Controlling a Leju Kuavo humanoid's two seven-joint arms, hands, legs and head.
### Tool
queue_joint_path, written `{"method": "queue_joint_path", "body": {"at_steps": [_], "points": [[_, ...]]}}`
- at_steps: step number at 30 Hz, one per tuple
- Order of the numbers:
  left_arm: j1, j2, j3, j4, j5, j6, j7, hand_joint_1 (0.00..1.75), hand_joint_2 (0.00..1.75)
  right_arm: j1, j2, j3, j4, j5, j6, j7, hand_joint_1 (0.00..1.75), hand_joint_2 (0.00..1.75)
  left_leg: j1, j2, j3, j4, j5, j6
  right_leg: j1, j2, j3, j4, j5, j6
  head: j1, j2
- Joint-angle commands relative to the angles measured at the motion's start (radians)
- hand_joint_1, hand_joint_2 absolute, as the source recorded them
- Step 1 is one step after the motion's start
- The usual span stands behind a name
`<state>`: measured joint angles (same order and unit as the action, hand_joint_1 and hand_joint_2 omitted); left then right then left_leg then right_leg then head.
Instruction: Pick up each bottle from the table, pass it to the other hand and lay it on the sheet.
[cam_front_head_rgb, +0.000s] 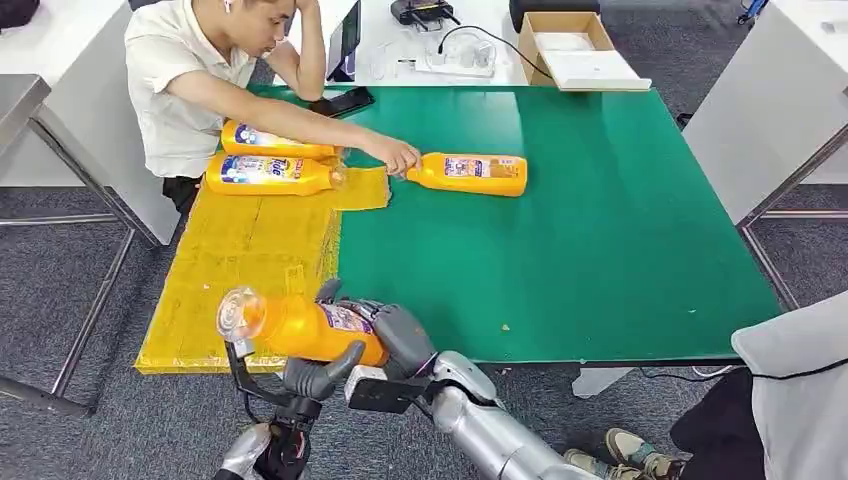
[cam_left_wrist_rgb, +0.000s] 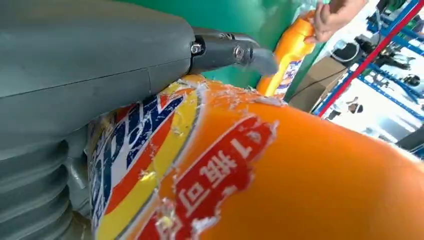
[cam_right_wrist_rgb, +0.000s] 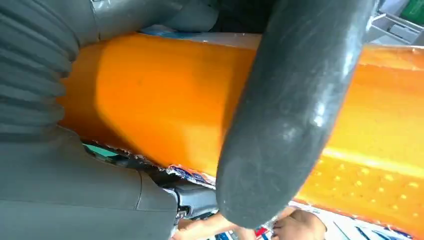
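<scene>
the fingers (cam_right_wrist_rgb: 280, 125) of the right hand (cam_front_head_rgb: 395, 335) wrap around the body of an orange bottle (cam_front_head_rgb: 300, 328), and the left hand (cam_front_head_rgb: 318, 378) cups the same bottle from underneath, its thumb pressed along the label in the left wrist view. both hands grip it at once, so this reads as the hand-over itself, mid-exchange. the bottle lies on its side in the air, clear cap pointing to the robot's left, above the near edge of the tabletop (cam_front_head_rgb: 560, 270) where the yellow sheet (cam_front_head_rgb: 240, 270) meets the green mat.

two more bottles (cam_front_head_rgb: 265, 172) already lie side by side on the far end of the sheet. a fourth bottle (cam_front_head_rgb: 470, 173) rests on the green mat just beyond the sheet's corner, with a person's hand (cam_front_head_rgb: 395, 155) touching its neck end.

the next move, as i judge it, calls for the right hand to let go once the left has a firm hold, then for the left arm to carry the bottle over the sheet and lay it flat. the risk is a slip if one hand releases too early.
</scene>
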<state>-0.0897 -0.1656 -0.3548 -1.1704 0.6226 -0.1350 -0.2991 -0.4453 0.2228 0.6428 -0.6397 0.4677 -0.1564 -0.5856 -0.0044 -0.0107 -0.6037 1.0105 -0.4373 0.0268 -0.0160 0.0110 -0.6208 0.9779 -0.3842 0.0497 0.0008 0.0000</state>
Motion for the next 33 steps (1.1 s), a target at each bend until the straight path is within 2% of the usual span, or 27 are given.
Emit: {"method": "queue_joint_path", "body": {"at_steps": [1, 20, 21, 22, 23, 24, 26, 27, 30, 32, 33], "points": [[-0.062, -0.015, 0.006, 0.003, 0.006, 0.014, 0.000, 1.75, 1.75, 0.007, 0.026, 0.134, 0.086, -0.002, 0.021, -0.014, 1.55, 1.75, 0.002, -0.001, 0.003, 0.000, -0.002, -0.002, 0.002, -0.003, 0.004, 0.000, -0.002, -0.002, 0.000, 0.000], [-0.061, -0.015, 0.006, 0.004, 0.006, 0.013, 0.000, 1.75, 1.75, 0.005, 0.027, 0.134, 0.085, -0.002, 0.022, -0.014, 1.55, 1.75, 0.001, -0.002, 0.002, 0.000, -0.001, -0.001, 0.002, -0.003, 0.003, 0.000, -0.002, -0.002, 0.000, 0.000], [-0.060, -0.020, 0.014, 0.002, 0.005, 0.018, -0.012, 1.75, 1.75, 0.005, 0.027, 0.133, 0.088, -0.007, 0.027, -0.002, 0.49, 1.75, 0.001, -0.001, 0.001, 0.000, -0.001, -0.001, 0.001, -0.003, 0.002, 0.000, -0.001, -0.001, 0.000, 0.000], [-0.059, -0.018, 0.017, -0.003, 0.001, 0.021, -0.018, 1.75, 1.75, 0.007, 0.026, 0.131, 0.087, -0.010, 0.023, 0.002, 0.00, 1.75, 0.002, -0.002, 0.003, 0.000, -0.001, -0.002, 0.002, -0.004, 0.004, 0.000, -0.002, -0.002, 0.000, 0.000], [-0.056, -0.018, 0.025, -0.013, -0.013, 0.039, -0.030, 1.75, 1.75, 0.015, 0.025, 0.128, 0.083, -0.016, 0.014, 0.005, 0.00, 1.75, 0.001, -0.002, 0.002, 0.000, -0.001, -0.001, 0.001, -0.003, 0.002, 0.000, -0.001, -0.001, 0.000, 0.000], [-0.053, -0.019, 0.036, -0.022, -0.022, 0.058, -0.037, 1.75, 1.75, 0.020, 0.022, 0.131, 0.081, -0.015, 0.007, 0.007, 0.00, 0.00, 0.002, -0.002, 0.005, 0.000, -0.002, -0.002, 0.002, -0.004, 0.006, 0.000, -0.003, -0.003, 0.000, 0.000], [-0.055, -0.004, 0.041, -0.028, -0.054, 0.087, -0.043, 1.75, 1.75, 0.030, 0.015, 0.135, 0.068, -0.008, -0.023, -0.001, 0.00, 0.00, 0.001, -0.001, 0.001, 0.000, -0.001, -0.001, 0.001, -0.002, 0.002, 0.000, -0.001, -0.001, 0.000, 0.000], [-0.061, 0.025, 0.056, -0.021, -0.124, 0.151, -0.073, 1.75, 1.75, 0.045, 0.005, 0.140, 0.041, 0.003, -0.063, -0.022, 0.00, 0.00, 0.002, -0.002, 0.004, 0.000, -0.002, -0.002, 0.002, -0.004, 0.005, 0.000, -0.003, -0.002, 0.000, 0.000], [-0.046, 0.074, 0.144, -0.020, -0.137, 0.112, -0.075, 1.75, 1.75, 0.100, -0.033, 0.133, -0.063, 0.006, -0.116, -0.045, 0.00, 0.00, 0.002, -0.002, 0.005, -0.001, -0.001, -0.002, 0.002, -0.003, 0.005, -0.001, -0.002, -0.003, 0.000, 0.000], [-0.019, 0.071, 0.201, -0.055, -0.143, 0.084, -0.071, 1.75, 1.75, 0.140, -0.053, 0.109, -0.131, -0.019, -0.111, -0.055, 0.00, 0.00, 0.003, 0.000, 0.009, -0.002, -0.003, -0.004, 0.003, -0.003, 0.009, -0.002, -0.003, -0.004, 0.000, 0.000], [-0.005, 0.069, 0.214, -0.076, -0.146, 0.074, -0.068, 1.75, 1.75, 0.161, -0.056, 0.084, -0.159, -0.055, -0.091, -0.065, 0.00, 0.00, 0.002, 0.001, 0.006, -0.002, -0.002, -0.002, 0.002, -0.001, 0.006, -0.002, -0.002, -0.003, 0.000, 0.000]]}}
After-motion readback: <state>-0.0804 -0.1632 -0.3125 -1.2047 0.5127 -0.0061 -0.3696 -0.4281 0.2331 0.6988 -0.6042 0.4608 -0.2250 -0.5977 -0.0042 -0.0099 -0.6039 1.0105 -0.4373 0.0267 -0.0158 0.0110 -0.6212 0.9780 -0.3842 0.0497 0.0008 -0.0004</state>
